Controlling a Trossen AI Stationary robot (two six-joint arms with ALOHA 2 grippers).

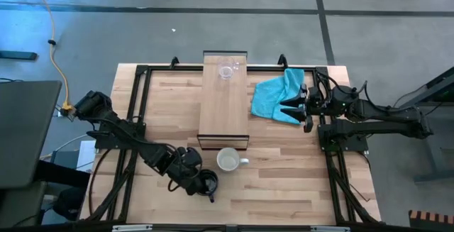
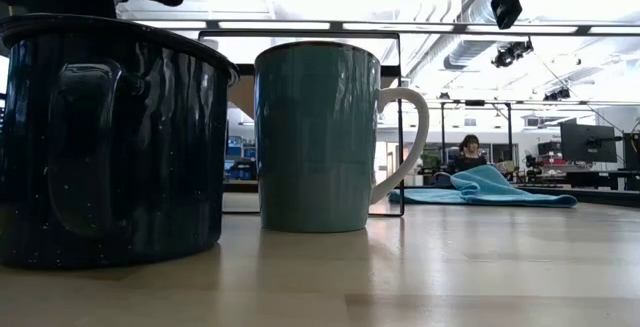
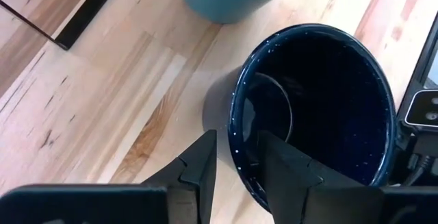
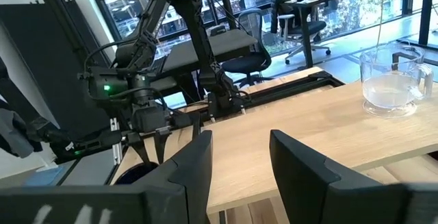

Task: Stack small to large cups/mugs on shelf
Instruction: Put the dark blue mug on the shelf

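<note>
Left gripper [image 1: 202,182], seen from above, sits over the black mug [image 1: 208,183] at the near edge of the surface [image 1: 284,182], just beside the teal mug [image 1: 228,161]; the shelf [image 1: 223,108] lies beyond both, its long axis running front to back between the arms, with the glass cup [image 1: 227,71] at its far end. Right gripper [image 1: 289,108] waits near the blue cloth [image 1: 277,94], farther from the mugs. From table height, the black mug [image 2: 105,137] and teal mug [image 2: 320,137] stand upright, side by side. Through the left wrist camera, the gripper's fingers [image 3: 198,172] straddle the black mug's rim [image 3: 236,114], one inside, one outside, narrowly apart and not yet visibly clamped. Through the right wrist camera, that gripper [image 4: 236,162] is parted and empty, facing across the shelf [image 4: 328,131], where the glass cup [image 4: 393,80] stands.
</note>
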